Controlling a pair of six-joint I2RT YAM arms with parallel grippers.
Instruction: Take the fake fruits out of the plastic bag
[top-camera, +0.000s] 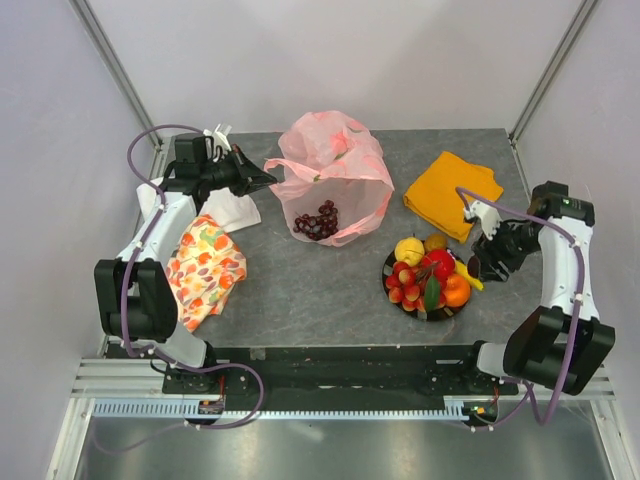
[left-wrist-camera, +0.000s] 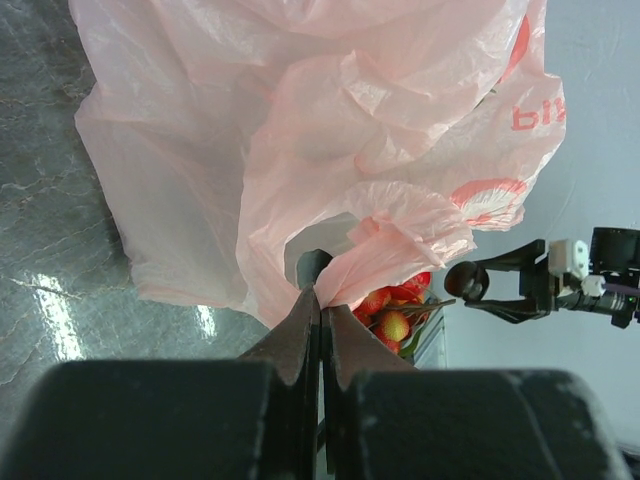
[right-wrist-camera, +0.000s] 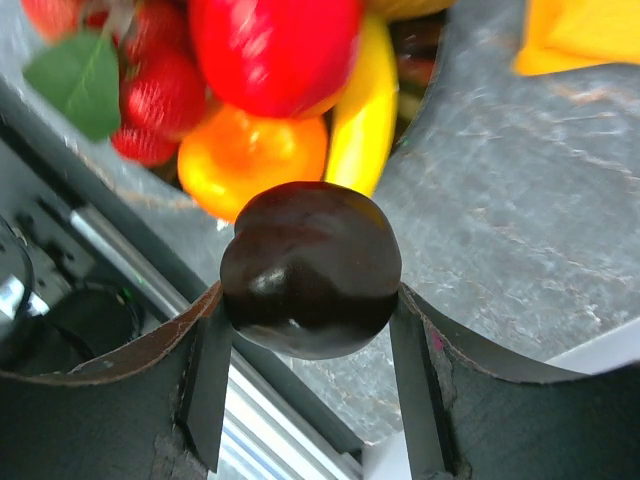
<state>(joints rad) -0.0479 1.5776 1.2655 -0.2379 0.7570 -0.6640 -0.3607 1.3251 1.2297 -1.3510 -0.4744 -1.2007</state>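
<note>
In the top view the pink bag (top-camera: 335, 170) lies at the upper middle of the frame on the grey table (top-camera: 300, 290). Its mouth is turned to the lower edge. A bunch of dark grapes (top-camera: 318, 222) lies in the lower part of the bag.

The left gripper (top-camera: 268, 180) is at the left side of the bag. In the left wrist view its jaws are pressed together, and a fold of the bag (left-wrist-camera: 400, 250) is pinched between the fingers (left-wrist-camera: 300, 330). Some red berries (left-wrist-camera: 395, 320) show under the fold, further away.

The right gripper (top-camera: 487, 268) is at the right of the frame, just beside a dark plate (top-camera: 437, 316). In the right wrist view it (right-wrist-camera: 310, 310) grips a round, glossy dark fruit (right-wrist-camera: 310, 268). One finger (right-wrist-camera: 205, 370) touches each side of the fruit, and the jaws stand well apart around it.

The plate is at the lower right of the bag and apart from it. It carries a yellow apple (top-camera: 408, 248), red berries (top-camera: 403, 285), an orange (top-camera: 456, 290) and a banana (top-camera: 468, 275). In the right wrist view the orange (right-wrist-camera: 255, 160) and the banana (right-wrist-camera: 365, 115) are just above the dark fruit in the frame.

An orange cloth (top-camera: 455, 193) lies at the upper right, and a floral cloth (top-camera: 203, 268) at the left.
</note>
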